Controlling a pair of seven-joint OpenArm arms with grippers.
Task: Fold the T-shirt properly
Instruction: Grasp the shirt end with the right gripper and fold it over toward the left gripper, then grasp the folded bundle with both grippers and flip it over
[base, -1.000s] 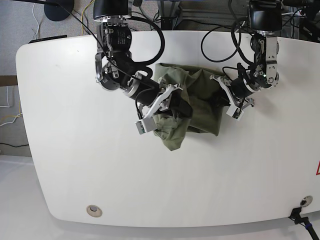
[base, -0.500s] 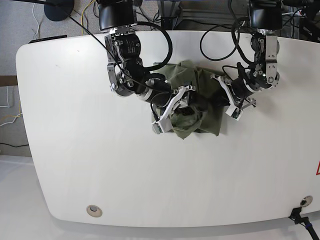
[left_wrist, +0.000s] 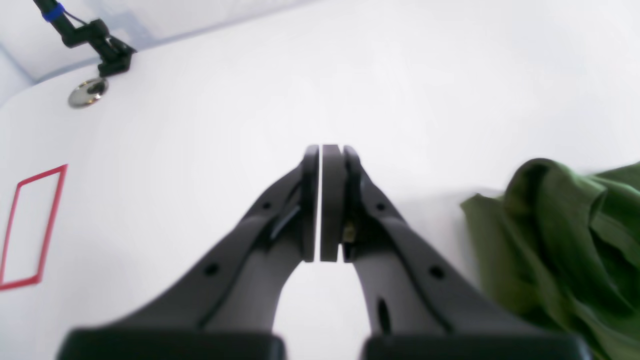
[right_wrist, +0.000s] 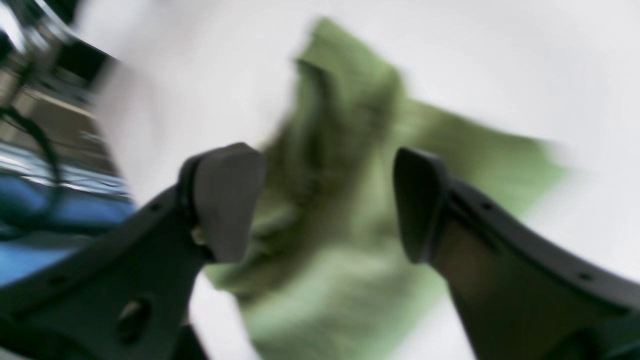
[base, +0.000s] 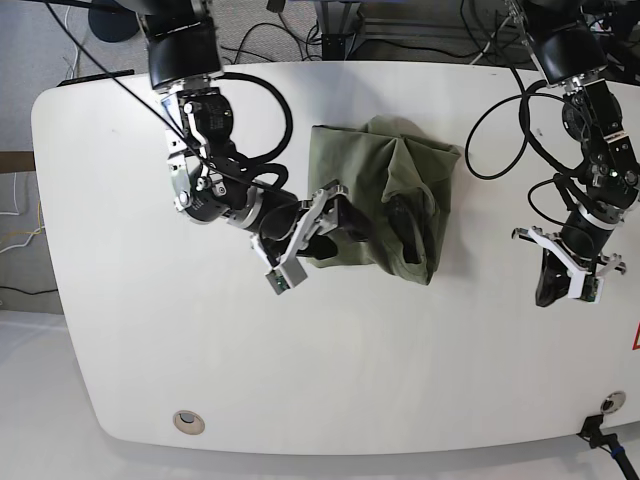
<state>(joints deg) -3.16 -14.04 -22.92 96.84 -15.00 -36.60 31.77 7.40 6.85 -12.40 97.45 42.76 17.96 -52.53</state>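
The olive T-shirt (base: 385, 195) lies bunched on the white bench (base: 150, 330), toward its far edge. The right gripper (base: 322, 220) sits at the shirt's edge, jaws spread and empty. The left gripper (left_wrist: 325, 200) hangs well apart from the cloth, jaws pressed together, gripping nothing.

Your two arms are black, jointed housings with silver-grey brackets near the wrists and loose black cables looping off each one. The left gripper (left_wrist: 322, 200) has matte black fingers that taper to flat pads, with small round holes along each finger. The right gripper (right_wrist: 327, 202) seems built the same, though that view is too blurred to be sure.
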